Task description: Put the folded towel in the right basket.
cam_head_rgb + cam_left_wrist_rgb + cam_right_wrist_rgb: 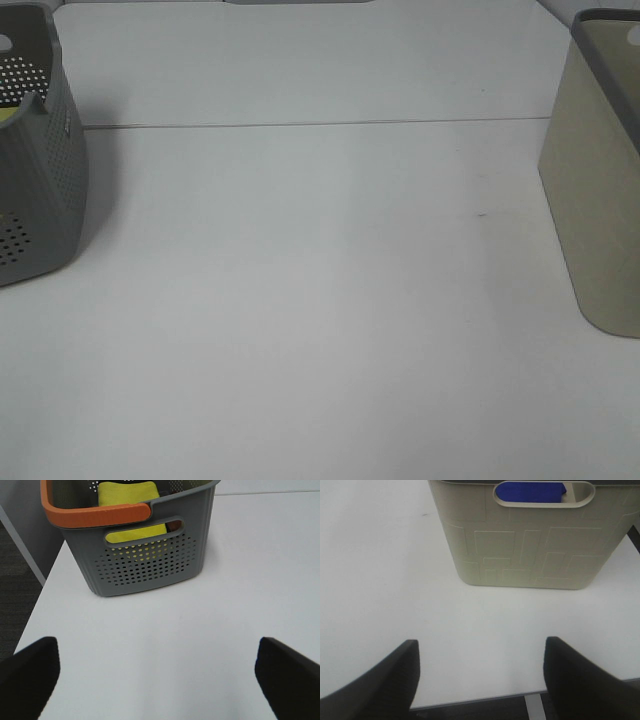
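Inside the grey perforated plastic basket with an orange handle (145, 545), at the left end of the white surface (320, 300), lies the yellow folded towel (131, 502), seen from above the rim and again through the hand slot and holes in the basket wall. Judged soft, light and limp: likely to sag or unfold if pinched by one layer, so a hold across the folded stack near its middle, reaching down from over the rim, looks safest. Left gripper (157, 672): jaws spread wide, nothing between them, high over the bare surface in front of the basket; towel well apart from them, behind the wall. Right gripper (480, 672): jaws also spread and empty, facing the beige plastic basket with relief panels (530, 545), where something blue (530, 491) shows through the handle slot.
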`<state>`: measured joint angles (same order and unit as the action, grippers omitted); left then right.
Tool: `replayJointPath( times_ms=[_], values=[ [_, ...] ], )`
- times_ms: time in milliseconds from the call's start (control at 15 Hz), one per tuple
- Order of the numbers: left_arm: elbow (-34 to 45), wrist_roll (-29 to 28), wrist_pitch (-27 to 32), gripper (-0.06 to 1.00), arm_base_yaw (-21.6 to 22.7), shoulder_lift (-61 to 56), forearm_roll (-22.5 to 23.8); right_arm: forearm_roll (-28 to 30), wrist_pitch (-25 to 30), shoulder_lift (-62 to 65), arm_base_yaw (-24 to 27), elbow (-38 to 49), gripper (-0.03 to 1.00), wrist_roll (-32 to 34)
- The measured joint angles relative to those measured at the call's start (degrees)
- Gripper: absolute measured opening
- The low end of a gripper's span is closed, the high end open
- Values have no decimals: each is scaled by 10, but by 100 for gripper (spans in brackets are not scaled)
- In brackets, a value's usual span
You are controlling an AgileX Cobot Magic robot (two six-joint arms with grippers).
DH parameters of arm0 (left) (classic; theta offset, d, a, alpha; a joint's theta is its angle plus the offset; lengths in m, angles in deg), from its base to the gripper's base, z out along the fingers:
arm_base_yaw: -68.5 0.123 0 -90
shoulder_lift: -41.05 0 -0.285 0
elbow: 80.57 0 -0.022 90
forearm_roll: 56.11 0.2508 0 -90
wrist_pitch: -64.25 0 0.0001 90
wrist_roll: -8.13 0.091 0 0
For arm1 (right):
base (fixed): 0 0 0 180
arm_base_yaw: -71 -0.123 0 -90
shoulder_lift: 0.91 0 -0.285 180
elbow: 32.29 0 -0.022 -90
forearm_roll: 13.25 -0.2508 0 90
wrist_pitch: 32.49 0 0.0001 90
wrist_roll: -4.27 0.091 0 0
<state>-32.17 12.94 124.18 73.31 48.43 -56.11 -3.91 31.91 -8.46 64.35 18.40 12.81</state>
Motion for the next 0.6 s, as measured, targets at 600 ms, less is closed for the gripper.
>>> replayJointPath(
  times_ms=[600],
  values=[
    [0, 0, 0, 99, 0, 0, 0, -1, 0, 0, 0, 2, 69, 15]
  ],
)
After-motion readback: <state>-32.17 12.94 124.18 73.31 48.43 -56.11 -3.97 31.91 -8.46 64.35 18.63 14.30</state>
